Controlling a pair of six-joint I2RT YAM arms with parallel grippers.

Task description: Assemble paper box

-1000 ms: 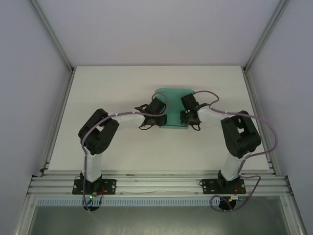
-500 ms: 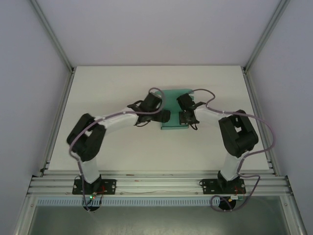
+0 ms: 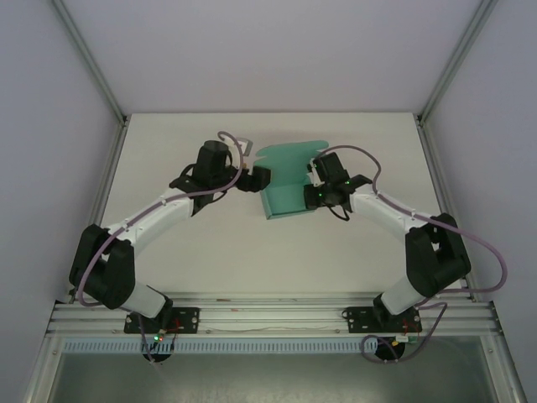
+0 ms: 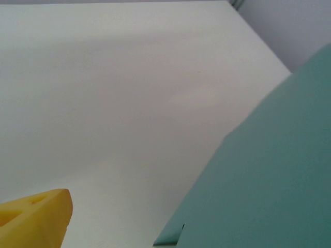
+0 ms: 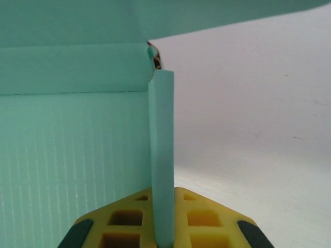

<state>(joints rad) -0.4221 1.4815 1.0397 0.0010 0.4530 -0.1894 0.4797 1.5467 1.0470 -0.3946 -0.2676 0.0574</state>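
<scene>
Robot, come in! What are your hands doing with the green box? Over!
Right gripper shut on paper box flap. Left gripper beside box's left edge, grip unclear. No obstacles seen. Over.

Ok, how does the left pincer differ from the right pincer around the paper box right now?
The right pincer clamps an upright wall of the paper box between its fingers; the left pincer shows one finger beside the card, its grip unclear. The right pincer sits over the box's right part, the left pincer at its left edge. Both have yellow fingers.
</scene>
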